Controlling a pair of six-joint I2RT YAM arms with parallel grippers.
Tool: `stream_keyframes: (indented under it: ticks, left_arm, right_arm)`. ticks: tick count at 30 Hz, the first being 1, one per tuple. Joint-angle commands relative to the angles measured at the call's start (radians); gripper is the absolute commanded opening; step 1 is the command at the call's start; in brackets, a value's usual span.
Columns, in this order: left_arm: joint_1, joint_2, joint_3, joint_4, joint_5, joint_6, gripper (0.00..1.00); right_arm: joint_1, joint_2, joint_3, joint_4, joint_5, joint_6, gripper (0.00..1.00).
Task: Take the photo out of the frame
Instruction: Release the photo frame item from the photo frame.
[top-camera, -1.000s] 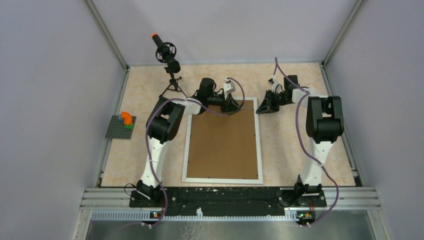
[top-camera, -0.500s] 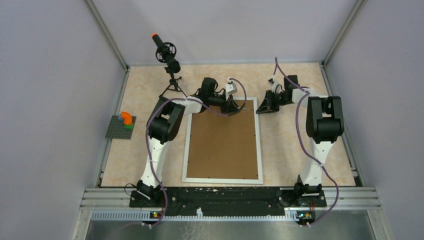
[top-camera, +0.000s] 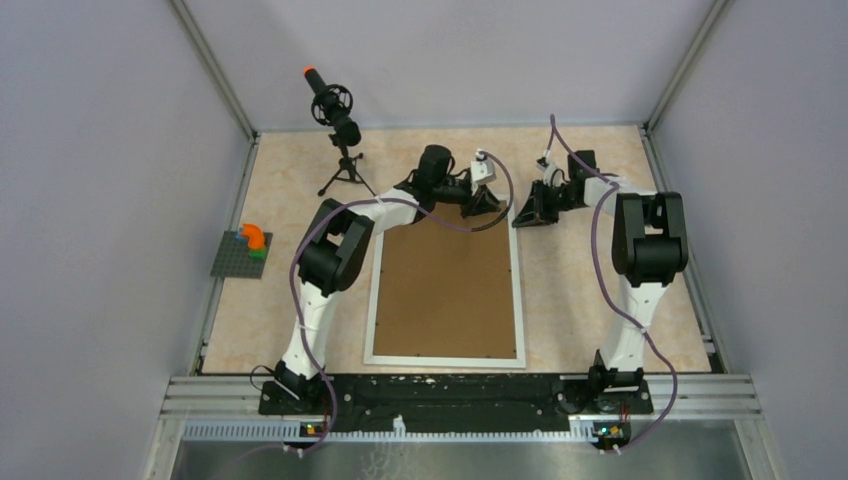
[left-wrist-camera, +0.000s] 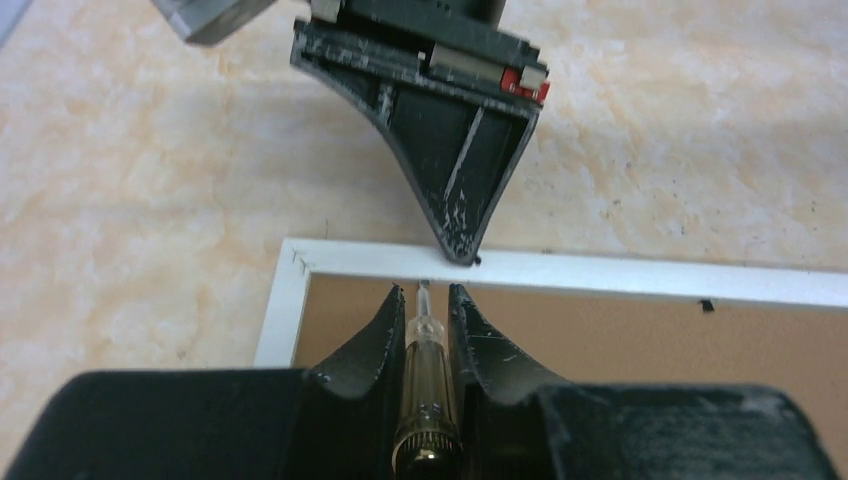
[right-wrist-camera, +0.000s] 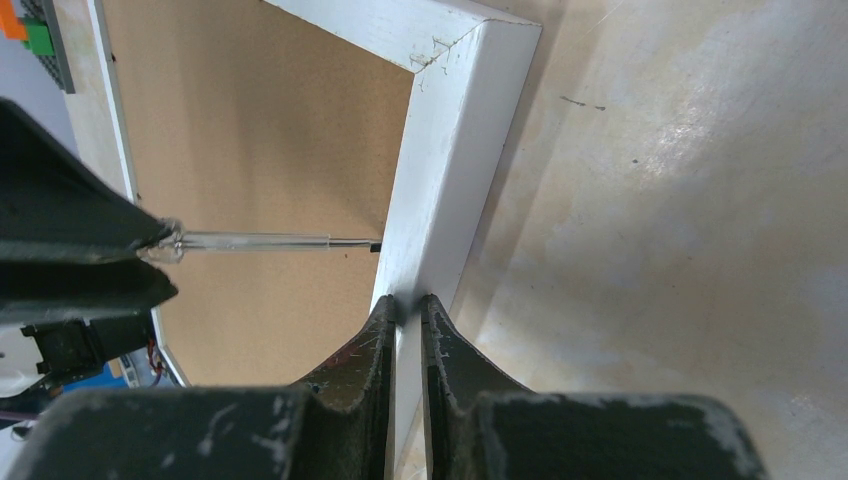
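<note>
Here, the left gripper (left-wrist-camera: 428, 292) is clenched on a clear-handled screwdriver (left-wrist-camera: 430, 350), whose tip, just ahead of the fingers, meets the inner edge of the frame (left-wrist-camera: 600, 272). The right gripper (right-wrist-camera: 405, 300) is pinched closed, fingertips resting on that white border. The brown backing board (right-wrist-camera: 250, 130) faces up.

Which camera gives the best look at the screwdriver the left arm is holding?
The right wrist view: the screwdriver lies side-on, its clear shaft and dark tip at the inner edge of the frame. The left wrist view shows it foreshortened from behind, clamped in the left tool. Top view: too small to make out.
</note>
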Motion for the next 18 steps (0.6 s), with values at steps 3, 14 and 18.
stream_keyframes:
  ticks: [3,14,18]
  left_arm:
    - [-0.135,-0.020,0.037,0.029,0.173,-0.053,0.00]
    - [-0.144,-0.019,0.059,0.021,0.072,-0.078,0.00]
    - [-0.114,-0.060,0.155,-0.091,-0.025,-0.089,0.00]
  right_arm:
    - [0.057,0.049,-0.031,0.051,0.056,-0.018,0.02]
    - [0.034,0.031,0.000,0.012,0.060,-0.035,0.07]
    - [-0.005,-0.040,0.011,0.002,0.084,-0.033,0.25]
